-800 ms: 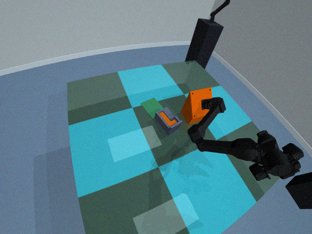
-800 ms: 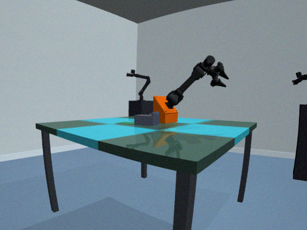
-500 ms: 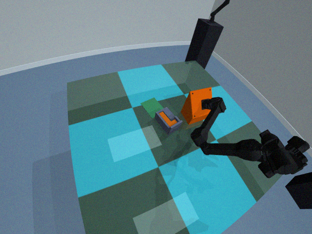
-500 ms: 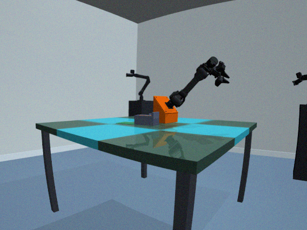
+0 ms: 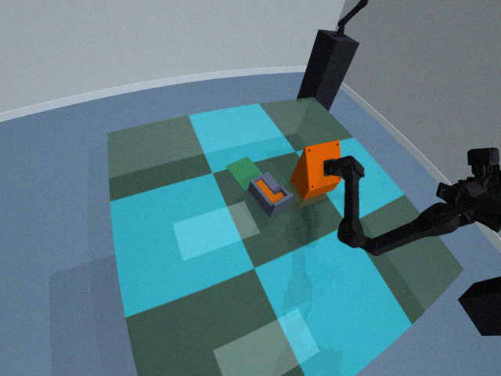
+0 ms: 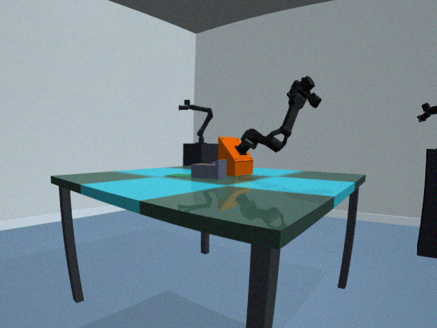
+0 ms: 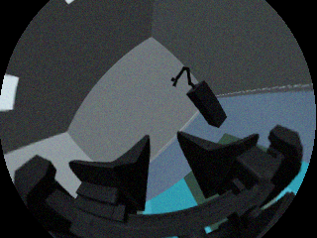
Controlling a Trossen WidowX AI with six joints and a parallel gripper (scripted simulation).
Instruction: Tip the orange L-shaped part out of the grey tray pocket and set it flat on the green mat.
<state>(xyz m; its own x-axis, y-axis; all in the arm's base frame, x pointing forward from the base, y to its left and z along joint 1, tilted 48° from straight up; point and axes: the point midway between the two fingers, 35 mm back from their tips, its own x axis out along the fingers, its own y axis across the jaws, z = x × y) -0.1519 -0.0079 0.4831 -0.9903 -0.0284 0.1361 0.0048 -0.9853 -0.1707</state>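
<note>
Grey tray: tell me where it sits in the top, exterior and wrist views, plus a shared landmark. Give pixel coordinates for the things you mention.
Top: grey tray (image 5: 270, 209) (image 6: 204, 171) just right of centre, touching the green mat's corner area.
Exterior: near centre, left of the orange wedge-shaped base.
Wrist: not in it.
Shared landmark: the cyan-and-dark-green tabletop (image 5: 182, 279) (image 6: 123, 190) (image 7: 170, 200).

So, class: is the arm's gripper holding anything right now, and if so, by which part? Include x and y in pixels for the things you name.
Nothing is held: the gripper (image 5: 481, 202) (image 6: 302, 89) (image 7: 162, 137) has its fingers apart with only air between.

The part (image 5: 267, 191) seems to lie in the tray (image 5: 271, 208) (image 6: 208, 171); the mat (image 5: 243, 171) (image 6: 179, 175) adjoins it on the worktop (image 5: 182, 287) (image 6: 212, 208), the wedge-shaped block (image 5: 319, 170) (image 6: 240, 167) nearby.
</note>
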